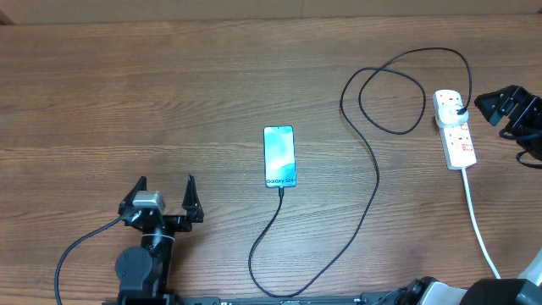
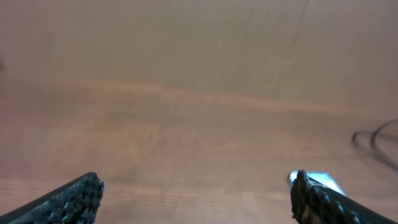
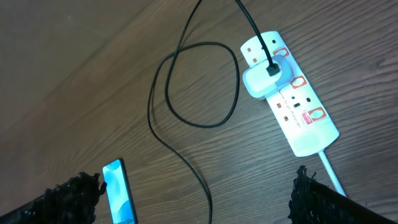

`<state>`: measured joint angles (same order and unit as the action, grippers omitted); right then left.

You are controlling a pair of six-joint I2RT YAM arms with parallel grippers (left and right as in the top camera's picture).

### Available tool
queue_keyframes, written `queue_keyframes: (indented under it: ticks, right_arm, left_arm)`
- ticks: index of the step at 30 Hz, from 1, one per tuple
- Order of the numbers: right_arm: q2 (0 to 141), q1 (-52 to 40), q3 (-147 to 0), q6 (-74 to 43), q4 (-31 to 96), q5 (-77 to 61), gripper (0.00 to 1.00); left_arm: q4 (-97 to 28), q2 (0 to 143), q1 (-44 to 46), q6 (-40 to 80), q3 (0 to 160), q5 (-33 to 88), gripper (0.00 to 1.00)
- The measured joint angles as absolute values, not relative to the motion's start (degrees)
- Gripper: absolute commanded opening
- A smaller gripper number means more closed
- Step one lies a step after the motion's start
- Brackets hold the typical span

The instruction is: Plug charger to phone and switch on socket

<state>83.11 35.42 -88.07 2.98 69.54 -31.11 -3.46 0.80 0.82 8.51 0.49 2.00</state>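
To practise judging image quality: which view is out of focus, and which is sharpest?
Left wrist view: blurred throughout, the grain of the table smeared. Right wrist view: sharpest, the socket showing crisp red switch outlines. Overhead view: even light, the phone screen glowing.

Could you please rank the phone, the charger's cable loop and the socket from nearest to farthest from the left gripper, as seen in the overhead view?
Measured from the left gripper:
1. phone, just ahead and to its right.
2. charger's cable loop, farther right and farther back.
3. socket, far right, beyond the loop.
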Motion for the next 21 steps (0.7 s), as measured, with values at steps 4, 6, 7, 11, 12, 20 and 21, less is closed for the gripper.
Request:
queue_keyframes:
  ticks: [4,6,7,11,12,20,21]
  right_arm:
    - [83.1,35.4,-88.1,3.0,69.6,-31.1,1.0]
    - [83.1,35.4,-88.1,3.0,69.5,-31.1,1.0]
    - [83.1,35.4,-88.1,3.0,69.5,-31.1,1.0]
    - [83.1,35.4,-88.1,3.0,69.5,-31.1,1.0]
    - [83.1,35.4,-88.1,3.0,69.6,-31.1,1.0]
    - [83.1,35.4,-88.1,3.0,69.6,-31.1,1.0]
    - [83.1,35.4,-88.1,3.0,69.5,-31.1,1.0]
  left_arm:
    - [-4.3,0.8,0.1,7.6,0.5,2.0,1.0]
    - [-4.3,0.8,0.0,7.3,0.5,2.0,1.0]
    - [-4.3,0.8,-0.1,7.2,0.5,2.0,1.0]
    - [-4.3,0.8,-0.1,7.0,0.5,2.0,1.0]
    - [-4.3,0.8,-0.1,7.0,0.5,2.0,0.99]
    - [-4.3,0.8,-0.1,7.1,0.5,2.0,1.0]
    - [-4.3,0.8,-0.1,7.1,0.5,2.0,1.0]
